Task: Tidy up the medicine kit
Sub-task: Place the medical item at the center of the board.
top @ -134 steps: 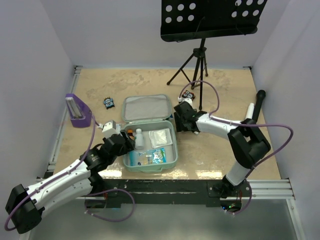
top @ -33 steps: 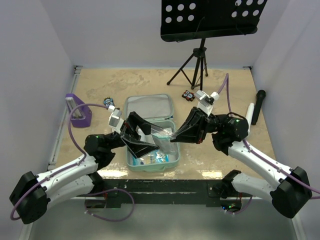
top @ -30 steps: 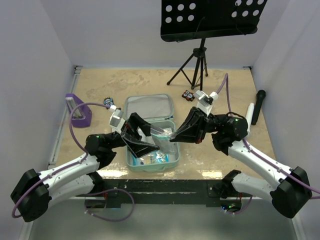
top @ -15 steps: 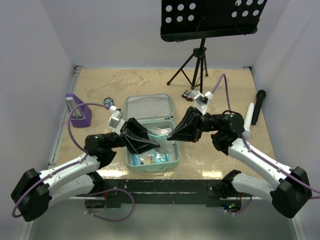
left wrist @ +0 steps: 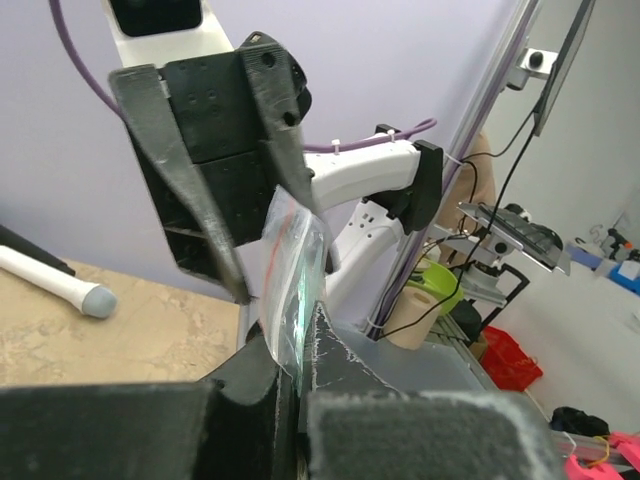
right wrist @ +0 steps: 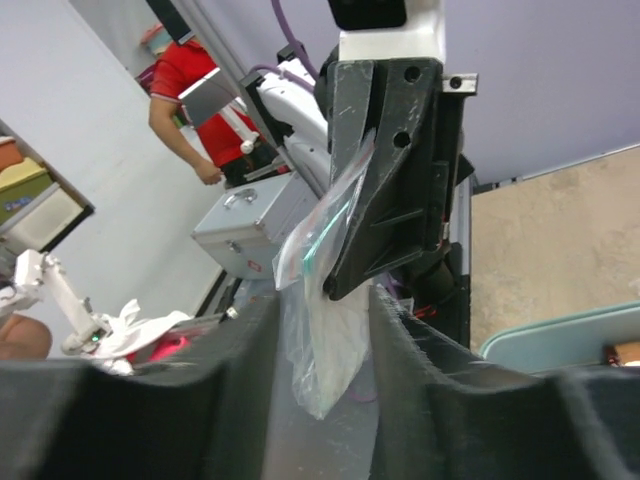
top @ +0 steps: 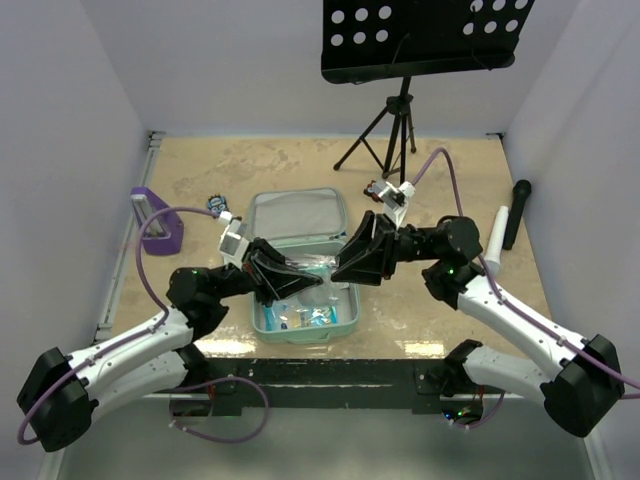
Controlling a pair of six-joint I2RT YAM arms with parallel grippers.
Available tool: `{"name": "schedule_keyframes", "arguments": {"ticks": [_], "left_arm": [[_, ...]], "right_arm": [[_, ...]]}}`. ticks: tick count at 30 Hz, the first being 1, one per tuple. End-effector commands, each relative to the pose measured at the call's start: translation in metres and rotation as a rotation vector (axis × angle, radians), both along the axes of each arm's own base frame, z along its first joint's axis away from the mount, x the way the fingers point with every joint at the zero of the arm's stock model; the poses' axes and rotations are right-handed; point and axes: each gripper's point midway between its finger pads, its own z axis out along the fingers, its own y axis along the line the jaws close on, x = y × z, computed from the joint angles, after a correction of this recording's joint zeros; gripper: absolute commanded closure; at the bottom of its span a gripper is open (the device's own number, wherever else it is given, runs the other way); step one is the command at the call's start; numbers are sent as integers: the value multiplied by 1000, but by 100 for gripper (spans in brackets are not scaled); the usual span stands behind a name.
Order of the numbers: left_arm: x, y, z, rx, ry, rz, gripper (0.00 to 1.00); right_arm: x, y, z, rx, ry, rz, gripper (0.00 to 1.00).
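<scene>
Meeting over the sandy table (top: pixel 440 300), both arms come nose to nose, and the medicine kit (top: pixel 300 336) lies open directly beneath the jaws, lid flat on the side beyond them. The left gripper (top: pixel 297 277) is clamped tight on the edge of a clear bag (left wrist: pixel 296 262); the left wrist view shows the film pinched flat between its pads. The right gripper (right wrist: pixel 325 330) faces it with jaws partly spread, and the bag hangs loosely in the gap rather than being squeezed.

This looks like a handover, with the left side taking charge. To do it well, the right jaws should widen and draw straight back along their own line, so neither finger snags the film. The left should keep its pinch firm and wait until the bag swings free, then carry it down into the kit below.

Around them: the black music stand (top: pixel 400 120) rises well beyond both jaws, out of the way. A purple stand (top: pixel 155 222) sits far to the left jaws' outer side. A white tube (top: pixel 497 232) and a black stick (top: pixel 520 205) lie behind the right jaws, beside that arm — worth minding on the retreat. Bright packets (top: pixel 300 318) already fill part of the kit under the jaws, so space is tight.
</scene>
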Motion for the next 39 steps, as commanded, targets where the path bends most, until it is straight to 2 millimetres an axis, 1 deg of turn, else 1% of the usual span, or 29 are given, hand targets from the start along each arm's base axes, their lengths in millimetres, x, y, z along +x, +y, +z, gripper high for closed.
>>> {"name": "schedule_keyframes", "arguments": {"ticks": [1, 2, 4, 6, 8, 11, 12, 13, 14, 15, 16, 17, 20, 26, 29, 32, 37, 39], "left_arm": [[10, 5, 3, -3, -15, 84, 100], [13, 6, 1, 11, -2, 105, 100], [22, 10, -7, 49, 21, 172, 100], [31, 16, -15, 94, 53, 254, 100], [42, 27, -26, 130, 96, 352, 100], [60, 48, -45, 182, 195, 511, 100], [68, 57, -55, 208, 242, 577, 100], [77, 66, -64, 230, 292, 647, 100], [84, 77, -82, 291, 359, 719, 99], [91, 87, -90, 321, 407, 787, 99], [94, 96, -106, 382, 456, 838, 98], [99, 106, -116, 428, 505, 899, 98], [107, 131, -138, 530, 619, 1049, 98], [108, 165, -151, 558, 731, 1219, 100], [107, 182, -158, 574, 762, 1304, 100], [107, 191, -167, 608, 773, 1354, 100], [109, 202, -187, 715, 802, 1439, 97], [110, 203, -191, 735, 803, 1454, 94]], "right_arm": [[8, 1, 26, 19, -90, -78, 48], [17, 3, 20, -21, -71, -119, 44], [36, 5, 20, -62, -79, -222, 39], [59, 5, 12, -119, -72, -340, 37], [87, 2, -5, -183, -37, -488, 36], [131, -10, -51, -341, 50, -712, 37], [149, -18, -66, -386, 86, -812, 37], [161, -26, -90, -467, 129, -887, 37], [170, -33, -110, -536, 150, -941, 38], [177, -42, -127, -595, 169, -999, 39], [184, -50, -141, -643, 181, -1053, 39], [187, -55, -154, -684, 187, -1077, 39], [191, -64, -181, -758, 196, -1120, 38], [196, -72, -219, -880, 201, -1142, 37], [196, -75, -230, -915, 206, -1150, 37], [197, -78, -239, -943, 208, -1157, 37], [195, -76, -241, -936, 217, -1142, 38], [194, -75, -241, -932, 216, -1140, 38]]}}
